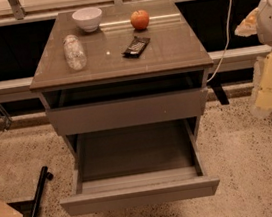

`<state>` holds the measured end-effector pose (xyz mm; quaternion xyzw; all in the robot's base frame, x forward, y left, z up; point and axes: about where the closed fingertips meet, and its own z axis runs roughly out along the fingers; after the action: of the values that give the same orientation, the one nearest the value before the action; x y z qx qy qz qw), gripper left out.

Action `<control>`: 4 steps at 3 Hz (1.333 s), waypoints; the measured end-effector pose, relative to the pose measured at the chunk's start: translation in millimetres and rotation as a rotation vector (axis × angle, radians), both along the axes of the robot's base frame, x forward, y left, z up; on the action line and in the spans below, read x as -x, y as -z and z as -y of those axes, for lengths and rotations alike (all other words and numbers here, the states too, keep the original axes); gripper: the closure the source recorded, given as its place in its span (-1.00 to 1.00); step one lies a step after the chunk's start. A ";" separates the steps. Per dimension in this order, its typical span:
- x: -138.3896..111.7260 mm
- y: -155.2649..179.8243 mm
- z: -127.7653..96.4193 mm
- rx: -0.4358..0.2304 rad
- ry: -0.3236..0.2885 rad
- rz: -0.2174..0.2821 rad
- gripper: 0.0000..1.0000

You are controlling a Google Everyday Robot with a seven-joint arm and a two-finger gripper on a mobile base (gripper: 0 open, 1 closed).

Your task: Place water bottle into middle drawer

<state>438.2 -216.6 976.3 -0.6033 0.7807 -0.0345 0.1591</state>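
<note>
The water bottle (74,52) lies on the tabletop (168,50), left of centre. The middle drawer (138,196) gapes open. The tool (271,84) sits at the right edge; its state cannot be told.

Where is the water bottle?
The bottle lies on the left of the cabinet top, just in front of the bowl. The gripper is out of view.

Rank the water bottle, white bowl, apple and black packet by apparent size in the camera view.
1. water bottle
2. white bowl, close behind; it sits farther back, so unsure
3. black packet and apple: too alike to rank
The gripper is not in view.
</note>
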 end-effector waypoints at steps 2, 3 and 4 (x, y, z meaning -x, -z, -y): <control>-14.4 10.4 -21.1 -0.052 -0.019 0.028 -1.00; -48.8 29.5 -61.6 -0.142 -0.046 0.032 -1.00; -51.5 30.9 -62.2 -0.146 -0.045 0.035 -1.00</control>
<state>489.6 -154.4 945.4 -0.6068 0.7645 0.0154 0.2170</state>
